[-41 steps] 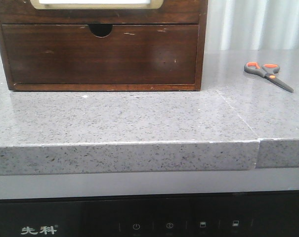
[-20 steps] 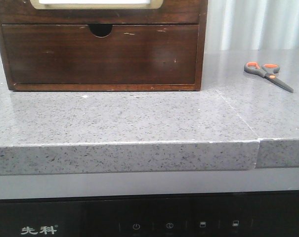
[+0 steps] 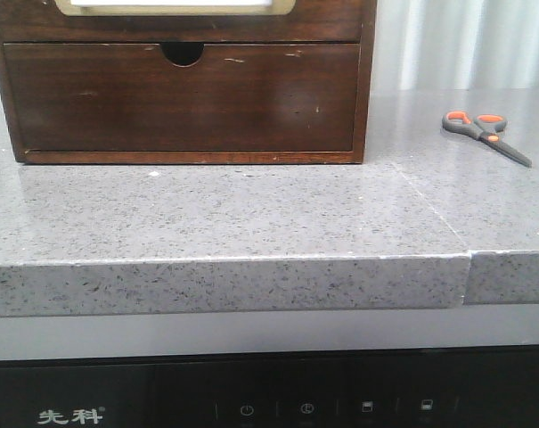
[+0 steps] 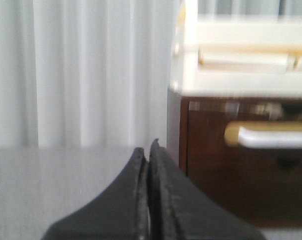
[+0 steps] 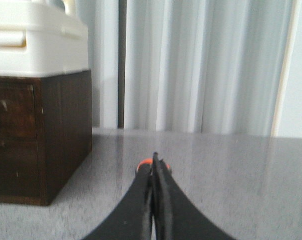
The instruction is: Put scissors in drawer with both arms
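Wooden drawer [image 3: 175, 18] with white panel closed, contents hidden, scissors [image 3: 485, 134] lying on grey surface [image 3: 251, 214] well right of cabinet, left pincer [image 4: 149, 150] and right pincer [image 5: 154, 167] both pressed together, empty.

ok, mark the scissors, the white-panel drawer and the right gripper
scissors [image 3: 485, 135], front view, on the pivot by the handles.
drawer [image 4: 270, 136], left wrist view, on its white panel.
right gripper [image 5: 154, 172], right wrist view, at the closed fingertips.
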Robot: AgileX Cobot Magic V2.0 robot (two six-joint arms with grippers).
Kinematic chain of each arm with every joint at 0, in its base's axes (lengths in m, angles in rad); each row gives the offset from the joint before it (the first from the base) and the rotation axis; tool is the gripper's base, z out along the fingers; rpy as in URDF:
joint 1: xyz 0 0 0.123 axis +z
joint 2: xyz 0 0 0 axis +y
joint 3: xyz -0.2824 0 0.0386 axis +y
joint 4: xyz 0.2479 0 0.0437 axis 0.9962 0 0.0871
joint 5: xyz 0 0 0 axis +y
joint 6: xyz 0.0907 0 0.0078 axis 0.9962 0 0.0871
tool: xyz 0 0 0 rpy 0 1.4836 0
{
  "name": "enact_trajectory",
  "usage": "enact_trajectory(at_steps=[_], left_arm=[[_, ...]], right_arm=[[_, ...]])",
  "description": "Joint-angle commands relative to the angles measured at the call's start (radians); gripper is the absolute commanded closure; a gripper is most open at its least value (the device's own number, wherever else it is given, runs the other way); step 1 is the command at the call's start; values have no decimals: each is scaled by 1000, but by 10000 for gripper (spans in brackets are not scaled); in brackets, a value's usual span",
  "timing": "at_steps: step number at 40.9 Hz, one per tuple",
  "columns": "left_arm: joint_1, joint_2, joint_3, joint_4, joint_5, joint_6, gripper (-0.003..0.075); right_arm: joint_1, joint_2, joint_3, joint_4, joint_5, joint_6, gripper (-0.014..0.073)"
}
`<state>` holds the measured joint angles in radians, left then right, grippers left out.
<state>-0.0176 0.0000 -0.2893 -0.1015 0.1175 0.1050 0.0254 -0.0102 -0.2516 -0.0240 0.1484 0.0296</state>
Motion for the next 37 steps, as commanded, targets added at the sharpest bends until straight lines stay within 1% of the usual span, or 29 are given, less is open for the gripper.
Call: enact_trajectory(at_steps=[1, 4, 9, 12, 16, 21, 30, 37], left_arm=[[-8, 45, -146, -7, 38, -10, 741], [-8, 95, -249, -5, 143, -10, 741], [-8, 190, -363, -4, 247, -10, 741], [-8, 239, -400, -4, 295, -10, 741], [-8, 287, -408, -4, 342, -10, 741], [-8, 332, -406, -5, 406, -10, 741], [-8, 369, -391, -7, 496, -10, 741], [-8, 372, -351, -45, 491, -10, 741]], right_arm=[[-4, 41, -134, -11, 22, -1, 662], [-4, 90, -211, -18, 79, -1, 662], [-4, 204, -335, -33, 199, -1, 662], [-4, 259, -388, -45, 274, -1, 662], [-4, 333, -428, -61, 361, -1, 662], [-4, 405, -429, -77, 418, -1, 662], [-4, 490, -425, -79, 477, -1, 662], [-4, 526, -425, -87, 492, -1, 659]])
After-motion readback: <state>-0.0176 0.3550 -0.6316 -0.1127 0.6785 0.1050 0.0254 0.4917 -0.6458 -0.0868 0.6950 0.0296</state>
